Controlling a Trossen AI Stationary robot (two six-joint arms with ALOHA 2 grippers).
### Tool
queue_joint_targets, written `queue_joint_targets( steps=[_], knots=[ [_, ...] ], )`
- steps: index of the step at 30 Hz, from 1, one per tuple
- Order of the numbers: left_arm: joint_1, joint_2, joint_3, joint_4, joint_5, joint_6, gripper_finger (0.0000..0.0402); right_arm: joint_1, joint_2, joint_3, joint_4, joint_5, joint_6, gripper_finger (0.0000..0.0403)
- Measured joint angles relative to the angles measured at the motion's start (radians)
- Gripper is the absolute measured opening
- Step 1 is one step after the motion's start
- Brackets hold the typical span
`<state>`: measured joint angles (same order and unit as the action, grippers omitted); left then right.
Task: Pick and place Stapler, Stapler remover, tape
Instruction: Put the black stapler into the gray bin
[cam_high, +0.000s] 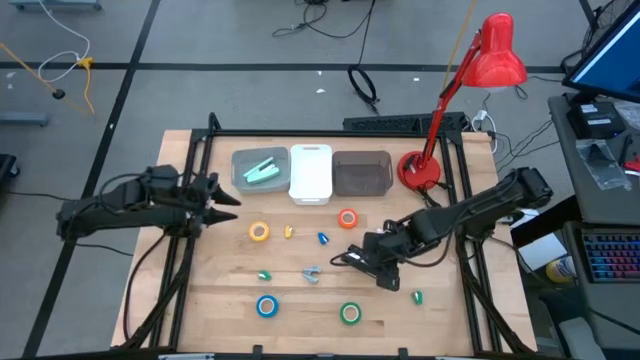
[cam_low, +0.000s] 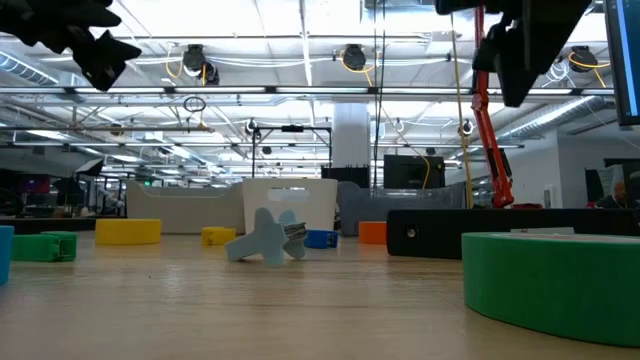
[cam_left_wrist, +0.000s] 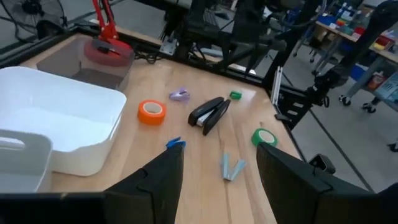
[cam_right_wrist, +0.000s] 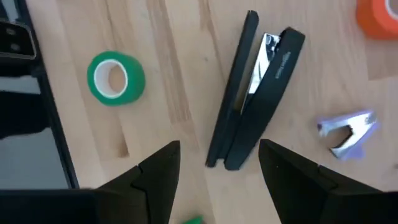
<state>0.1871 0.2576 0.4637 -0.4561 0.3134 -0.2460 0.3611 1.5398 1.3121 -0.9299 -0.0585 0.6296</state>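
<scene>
Grey bin (cam_high: 259, 169) holds pale-green item; white bin (cam_high: 311, 173) (middle) bare.

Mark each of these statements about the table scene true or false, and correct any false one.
1. The right gripper hovers over the stapler, fingers open. True.
2. The stapler lies in the white bin. False: it lies on the table.
3. The green tape lies flat on the wood. True.
4. The left gripper holds the orange tape. False: it holds nothing; that roll lies on the table.
</scene>
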Motion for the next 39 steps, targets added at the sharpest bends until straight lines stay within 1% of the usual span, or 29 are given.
queue_joint_targets(
  steps=[2,5,10,14,17,25,32,39],
  knots=[
    [0.000,-0.006,-0.005,0.008,0.000,0.005,0.0207,0.000,0.012,0.000,-0.005,0.000,0.035,0.0218],
    [0.000,-0.012,-0.039,0.020,0.000,0.008,0.0207,0.000,0.018,0.000,-0.002,0.003,0.073,0.0240],
    [-0.016,-0.012,-0.121,0.160,0.009,-0.025,0.0207,0.000,0.044,0.000,0.003,-0.004,0.101,0.0290],
    [-0.043,-0.012,-0.183,0.299,0.034,-0.044,0.0207,-0.001,0.089,0.001,0.012,-0.050,0.118,0.0315],
    [-0.063,-0.012,-0.206,0.339,0.038,-0.044,0.0207,-0.001,0.136,0.001,0.005,-0.049,0.114,0.0319],
    [-0.086,-0.012,-0.208,0.317,0.029,-0.044,0.0207,-0.021,0.238,-0.001,-0.050,-0.048,0.103,0.0315],
    [-0.087,-0.012,-0.208,0.282,0.029,-0.049,0.0207,-0.024,0.281,0.000,-0.036,-0.050,0.101,0.0326],
    [-0.087,-0.012,-0.208,0.279,0.029,-0.051,0.0207,-0.020,0.292,-0.003,-0.022,-0.049,0.108,0.0331]
  ],
)
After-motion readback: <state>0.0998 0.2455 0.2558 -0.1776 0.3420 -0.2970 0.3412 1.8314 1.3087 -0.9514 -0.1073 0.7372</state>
